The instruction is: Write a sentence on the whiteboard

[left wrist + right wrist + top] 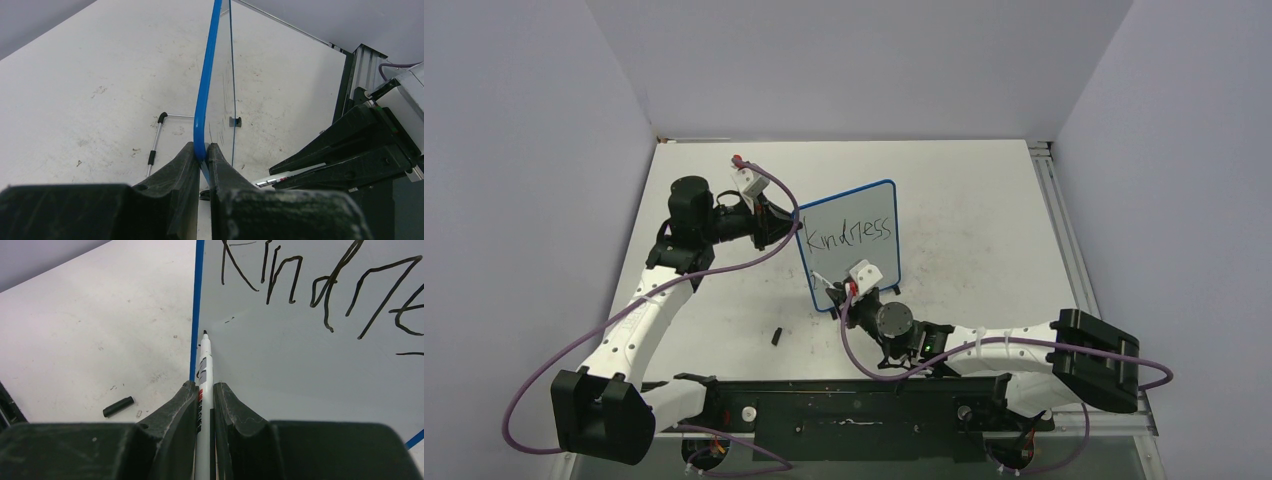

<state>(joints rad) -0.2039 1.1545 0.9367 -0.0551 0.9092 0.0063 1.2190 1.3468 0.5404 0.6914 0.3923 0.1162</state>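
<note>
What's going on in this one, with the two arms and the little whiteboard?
The left gripper is clamped on the blue left edge of the whiteboard, which stands upright on the table. The right gripper is shut on a marker, its tip at the board's lower left, just under the K. Only Kindness and a small stroke below it are written so far. The marker's cap lies on the table nearby.

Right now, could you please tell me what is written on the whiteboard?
The whiteboard bears one black word, "Kindness". Below it there is a small black mark near the marker tip; the right tool covers the lower left corner from above.
</note>
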